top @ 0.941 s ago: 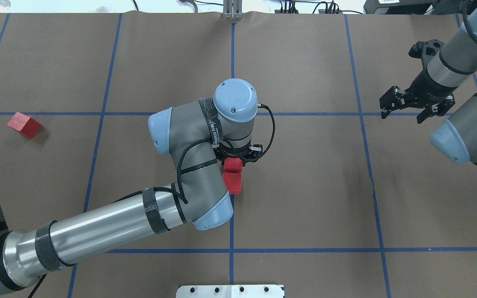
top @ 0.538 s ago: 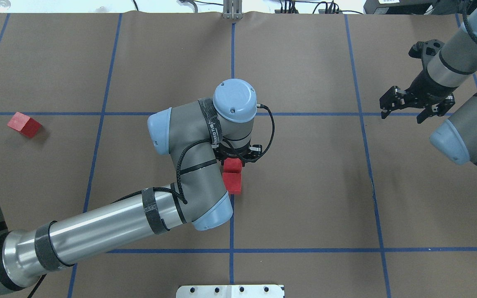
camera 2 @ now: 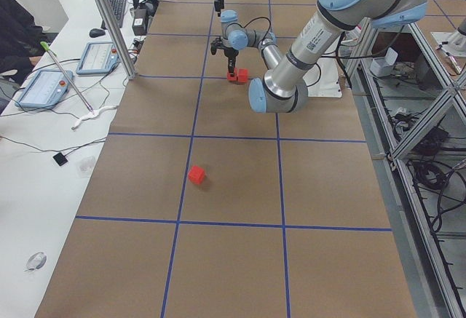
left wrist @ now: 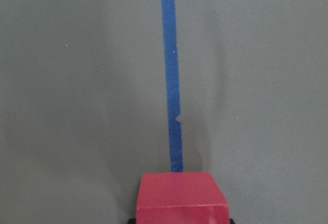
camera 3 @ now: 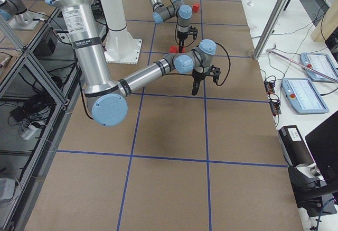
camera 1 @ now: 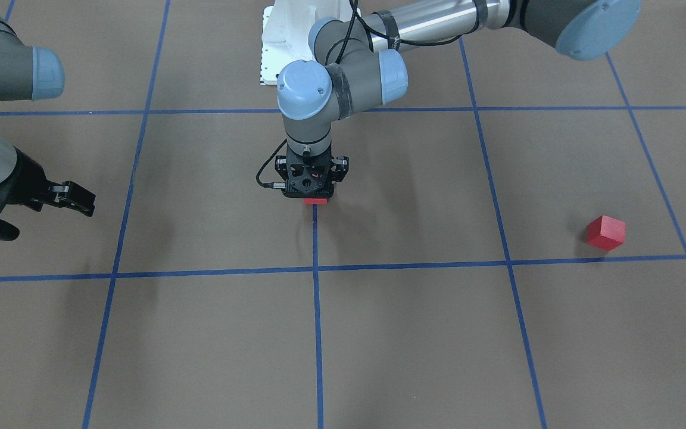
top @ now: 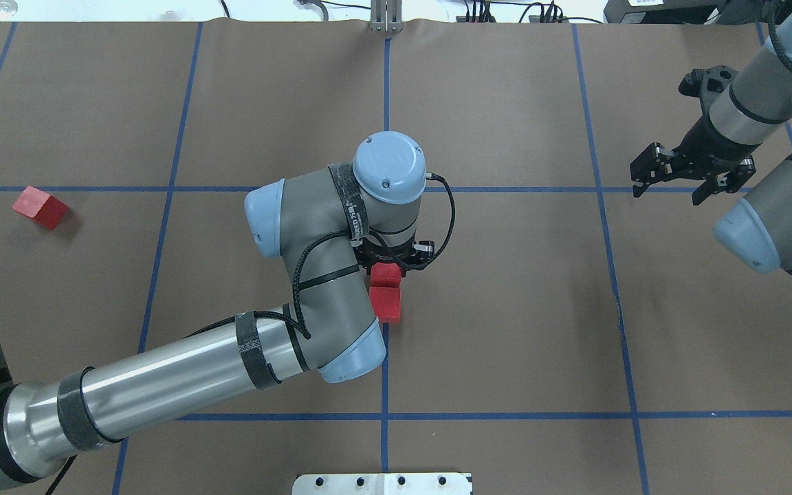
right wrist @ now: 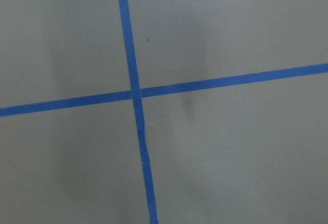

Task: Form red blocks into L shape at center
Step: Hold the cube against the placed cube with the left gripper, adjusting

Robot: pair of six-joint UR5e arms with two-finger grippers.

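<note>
Overhead exterior: red block (top: 386,273), seemingly pinched by left jaws, sits beside second block (top: 385,304) at six o'clock, which could be nudged askew on release. Right jaws spread.

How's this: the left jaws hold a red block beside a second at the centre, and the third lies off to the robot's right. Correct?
Not quite: the third block lies off to the robot's left, as the overhead exterior view shows. The jaws of the left gripper do hold a red block beside a second block at the centre.
</note>
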